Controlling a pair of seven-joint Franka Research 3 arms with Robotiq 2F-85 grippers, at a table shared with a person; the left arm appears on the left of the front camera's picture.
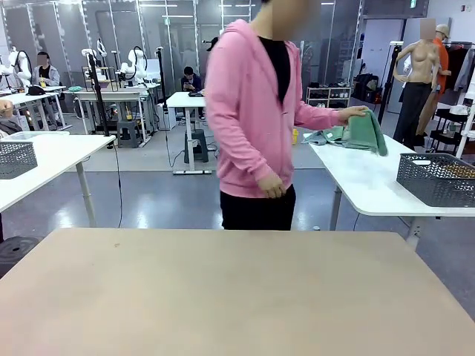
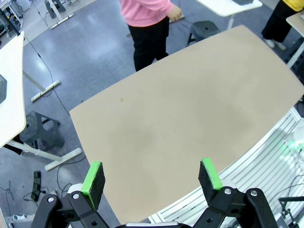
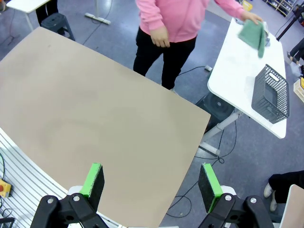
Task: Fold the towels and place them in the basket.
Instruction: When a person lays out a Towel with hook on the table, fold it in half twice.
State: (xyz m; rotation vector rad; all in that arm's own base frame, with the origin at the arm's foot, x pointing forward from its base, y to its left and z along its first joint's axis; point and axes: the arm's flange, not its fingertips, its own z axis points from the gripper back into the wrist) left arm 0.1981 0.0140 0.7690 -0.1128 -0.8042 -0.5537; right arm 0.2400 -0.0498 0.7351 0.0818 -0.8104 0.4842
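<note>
A person in a pink hoodie stands at the far side of the tan table (image 1: 223, 289). One hand lifts a mint green towel (image 1: 364, 131) off a white side table (image 1: 371, 182) to the right; a pale grey-blue towel (image 1: 318, 137) lies beside it there. The dark charcoal basket (image 1: 436, 178) sits on that same white table, nearer the camera. The right wrist view shows the green towel (image 3: 253, 36) and the basket (image 3: 271, 93) too. My left gripper (image 2: 151, 177) hangs open high over the tan table's near edge. My right gripper (image 3: 151, 179) is open as well, nothing between its fingers.
Another mesh basket (image 1: 16, 158) rests on a white table at the left. Dark stools (image 2: 42, 130) stand on the floor beside the tan table. Other people sit at benches far behind.
</note>
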